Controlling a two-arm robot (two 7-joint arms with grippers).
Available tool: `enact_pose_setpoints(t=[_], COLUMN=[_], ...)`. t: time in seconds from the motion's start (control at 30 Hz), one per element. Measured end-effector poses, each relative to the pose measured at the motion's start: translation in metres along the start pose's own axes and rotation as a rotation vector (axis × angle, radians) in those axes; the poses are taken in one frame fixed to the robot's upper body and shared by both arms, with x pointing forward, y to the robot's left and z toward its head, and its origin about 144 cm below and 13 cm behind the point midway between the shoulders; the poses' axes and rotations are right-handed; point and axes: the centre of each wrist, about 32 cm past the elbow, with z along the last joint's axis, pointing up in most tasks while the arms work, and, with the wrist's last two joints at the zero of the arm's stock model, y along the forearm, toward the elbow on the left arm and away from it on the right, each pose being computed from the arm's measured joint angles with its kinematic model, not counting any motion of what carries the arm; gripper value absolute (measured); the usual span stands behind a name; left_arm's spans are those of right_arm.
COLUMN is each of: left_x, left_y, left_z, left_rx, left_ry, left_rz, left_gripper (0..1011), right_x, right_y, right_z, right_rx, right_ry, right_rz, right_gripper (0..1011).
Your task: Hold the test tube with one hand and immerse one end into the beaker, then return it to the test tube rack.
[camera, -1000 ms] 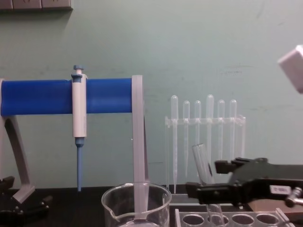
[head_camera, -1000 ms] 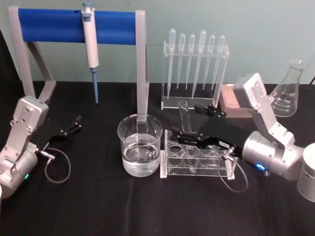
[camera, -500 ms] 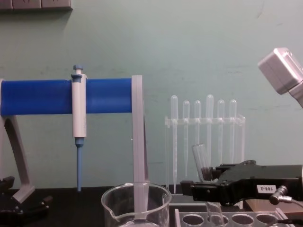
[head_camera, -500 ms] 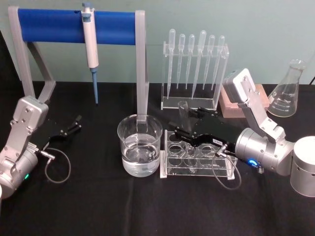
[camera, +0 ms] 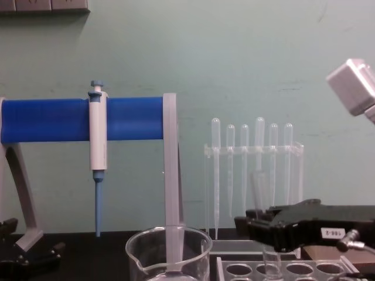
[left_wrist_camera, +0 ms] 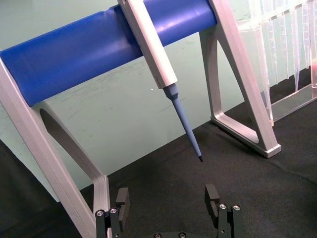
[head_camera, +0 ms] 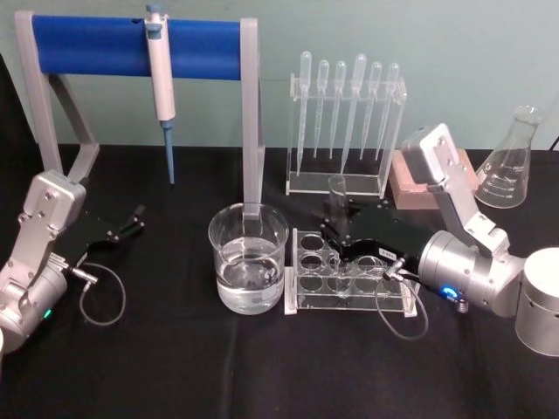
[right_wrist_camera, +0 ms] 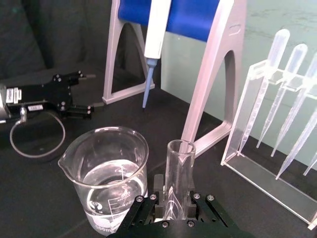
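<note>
The test tube (head_camera: 336,194) now stands upright over the clear rack (head_camera: 351,288), with my right gripper (head_camera: 337,230) shut on its middle. In the right wrist view the tube (right_wrist_camera: 179,168) rises between the black jaws of the gripper (right_wrist_camera: 176,197). From the chest, the tube (camera: 259,188) sticks up above the gripper (camera: 259,226) and its lower end reaches down to the rack's holes. The beaker (head_camera: 248,258), part full of clear liquid, sits just left of the rack. My left gripper (head_camera: 124,227) rests open on the table at the far left, fingertips (left_wrist_camera: 212,192) apart.
A blue-barred stand (head_camera: 135,45) holding a white-and-blue pipettor (head_camera: 161,78) rises behind the beaker. A pipette rack (head_camera: 345,122) stands behind the tube rack. A conical flask (head_camera: 507,166) and a pinkish block (head_camera: 414,185) sit at the back right.
The tube went from leaning left to upright as my right gripper turned and closed around it. The left arm has not moved.
</note>
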Motion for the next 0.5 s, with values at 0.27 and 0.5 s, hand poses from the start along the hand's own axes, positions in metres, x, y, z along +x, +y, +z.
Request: enact_pose_setpoints(t=[0.27,0.5], left_x=[0.000,0.000], left_y=[0.000,0.000], left_z=[0.000,0.000], left_rx=[0.000,0.000], left_ry=[0.000,0.000], left_rz=[0.000,0.000], left_gripper=[1000,1000], right_x=[-0.004,-0.008], right_y=[-0.015,-0.030], right_z=[0.015,0.039], right_rx=[0.083,0.182], right_ry=[0.029,0.036], right_rz=[-0.036,-0.063], right_gripper=[233,233])
